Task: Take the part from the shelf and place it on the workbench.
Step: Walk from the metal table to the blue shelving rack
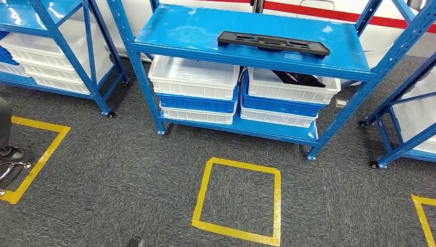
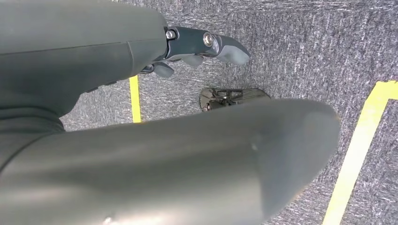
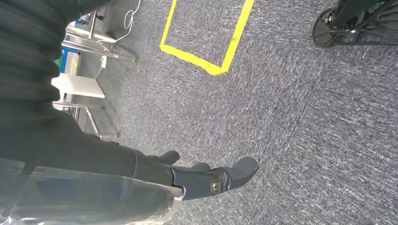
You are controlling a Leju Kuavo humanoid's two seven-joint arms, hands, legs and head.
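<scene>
- Looking from the head view, I see the part (image 1: 273,43), a long flat black piece with cut-outs, lying on the top board of the blue shelf (image 1: 195,28), in the upper middle of the frame, a little to the right of centre.
- Its long axis runs almost across the frame, left end a bit higher, right end near the board's front edge.
- Both my arms hang down. The left hand (image 2: 202,47) is over grey carpet in the left wrist view, fingers loosely extended and holding nothing.
- The right hand (image 3: 206,178) is also over carpet in the right wrist view, fingers apart, holding nothing.
- So the part is ahead of and above both hands, well apart from them; a yellow tape square (image 1: 239,198) on the floor lies between me and the shelf.
- I judge the right hand somewhat nearer, because the part sits right of centre, but I must first come closer to the shelf.
- White bins (image 1: 195,77) on the lower board are not my target.
</scene>
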